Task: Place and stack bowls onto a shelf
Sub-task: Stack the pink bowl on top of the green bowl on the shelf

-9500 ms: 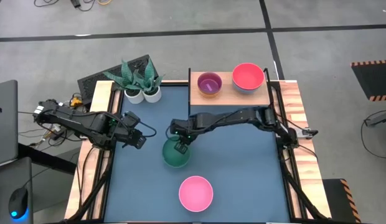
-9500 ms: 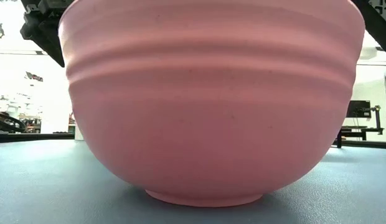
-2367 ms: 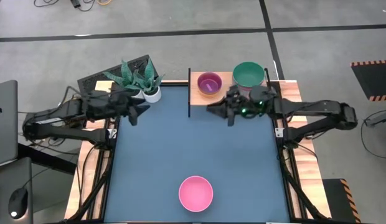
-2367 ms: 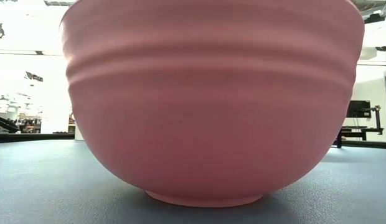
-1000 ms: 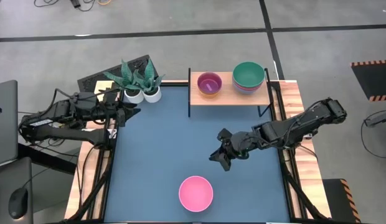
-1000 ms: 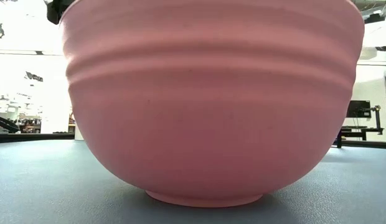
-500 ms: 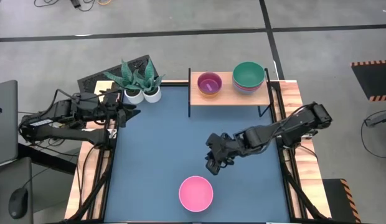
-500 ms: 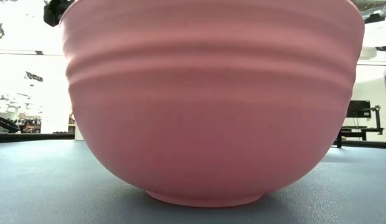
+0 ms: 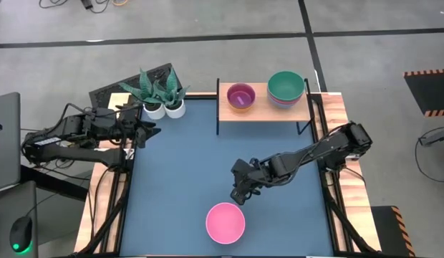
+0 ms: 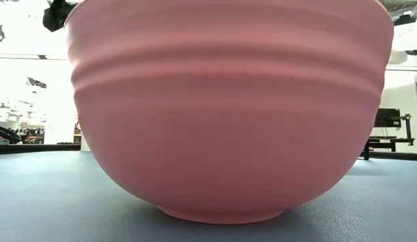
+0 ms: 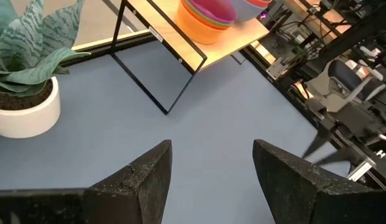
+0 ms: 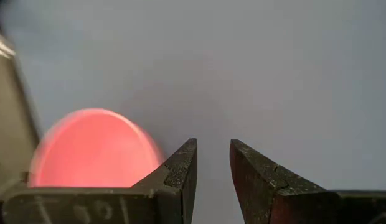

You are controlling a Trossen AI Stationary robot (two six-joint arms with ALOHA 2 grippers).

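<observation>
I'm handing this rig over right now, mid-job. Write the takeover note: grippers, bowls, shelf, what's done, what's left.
Right gripper: open and empty, out over the table just short of the pink bowl.
Left gripper: open and empty, parked at the table's left edge beside the potted plants.
Shelf: the purple bowl's stack sits at its left, the green-topped stack at its right.
Done: every bowl in view except the pink one is on the shelf.
Left: grasp the pink bowl, alone on the table near the front edge, and stack it on the shelf, probably on the green stack.
</observation>
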